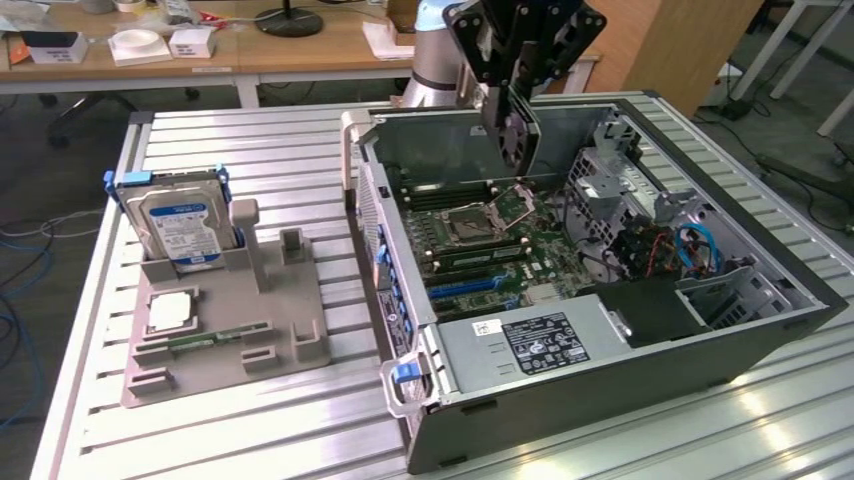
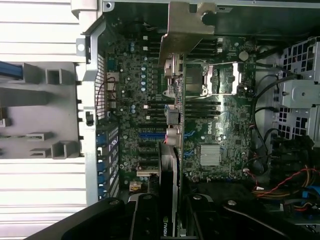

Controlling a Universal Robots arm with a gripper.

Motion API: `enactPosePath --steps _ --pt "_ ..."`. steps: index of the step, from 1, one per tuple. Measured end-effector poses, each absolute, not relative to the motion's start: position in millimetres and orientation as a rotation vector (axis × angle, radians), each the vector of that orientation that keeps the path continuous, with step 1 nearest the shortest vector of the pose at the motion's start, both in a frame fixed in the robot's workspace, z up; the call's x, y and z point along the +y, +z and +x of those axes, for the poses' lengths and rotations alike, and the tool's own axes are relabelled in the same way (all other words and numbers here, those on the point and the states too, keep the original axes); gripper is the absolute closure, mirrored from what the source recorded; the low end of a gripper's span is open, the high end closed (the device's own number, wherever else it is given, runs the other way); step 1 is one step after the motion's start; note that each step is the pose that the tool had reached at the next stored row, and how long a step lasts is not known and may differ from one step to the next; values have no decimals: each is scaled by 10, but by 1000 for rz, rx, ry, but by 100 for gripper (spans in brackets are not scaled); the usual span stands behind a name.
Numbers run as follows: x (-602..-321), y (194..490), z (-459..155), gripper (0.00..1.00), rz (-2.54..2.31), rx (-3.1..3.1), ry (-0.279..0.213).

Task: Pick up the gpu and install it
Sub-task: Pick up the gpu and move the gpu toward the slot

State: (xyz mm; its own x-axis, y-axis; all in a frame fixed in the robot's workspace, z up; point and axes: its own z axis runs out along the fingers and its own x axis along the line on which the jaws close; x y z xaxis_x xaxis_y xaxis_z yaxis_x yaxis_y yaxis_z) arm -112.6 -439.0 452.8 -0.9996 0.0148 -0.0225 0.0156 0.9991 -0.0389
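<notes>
Jaws clamped on gpu, held upright above motherboard, apparently not touching.

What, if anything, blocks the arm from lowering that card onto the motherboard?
Probably nothing, so yes. The gripper holds the gpu on edge above the open case, and the motherboard below it lies uncovered; the cables sit off toward the exterior view's right.
</notes>
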Motion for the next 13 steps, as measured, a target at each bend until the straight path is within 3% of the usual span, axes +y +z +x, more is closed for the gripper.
enactPosePath --steps 13 --pt "-4390 4528 -983 73 24 3119 -59"
